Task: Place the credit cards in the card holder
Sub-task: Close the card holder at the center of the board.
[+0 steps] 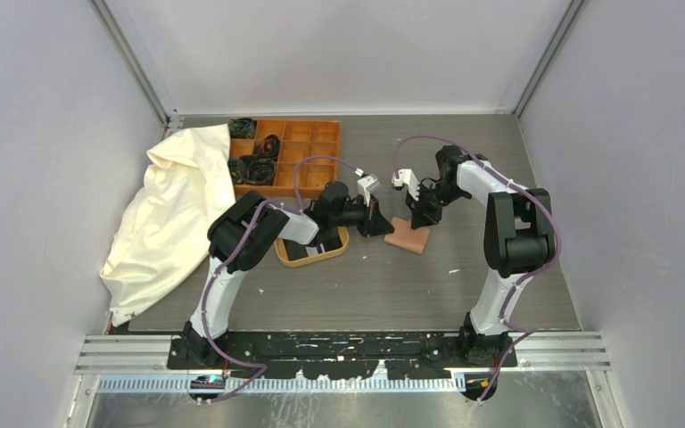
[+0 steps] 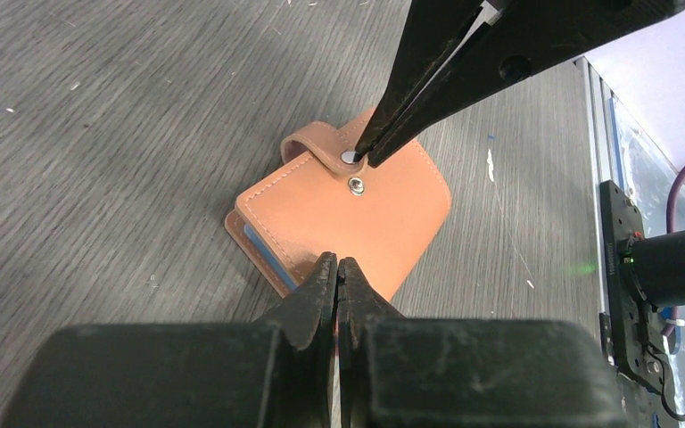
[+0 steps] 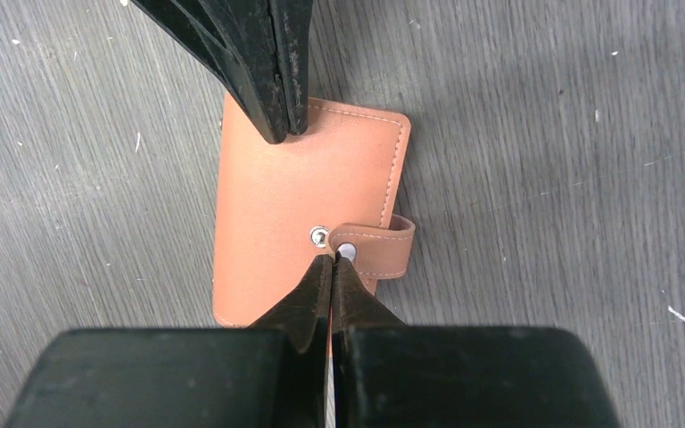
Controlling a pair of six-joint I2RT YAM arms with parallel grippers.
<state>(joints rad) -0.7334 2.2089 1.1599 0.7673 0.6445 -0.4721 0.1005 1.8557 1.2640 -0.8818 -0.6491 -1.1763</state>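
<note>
Right gripper (image 3: 332,260) pressed together, empty, tip on snap strap (image 3: 383,250) of reddish-brown leather card holder (image 3: 268,205) flat on grey table (image 3: 544,223) | left gripper (image 3: 285,134) same, pinning its 12 o'clock edge | nudge cap (image 3: 347,251) toward 10 o'clock onto stud (image 3: 319,235), press down

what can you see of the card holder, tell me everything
The card holder is a small reddish-brown leather wallet with pale edge stitching, folded shut and lying flat on the grey table. Its strap wraps round one side, its snap just beside the metal stud, apparently unfastened. A pale blue edge shows in the side gap. The shut right gripper touches the strap's snap; the shut left gripper presses the opposite end.
</note>
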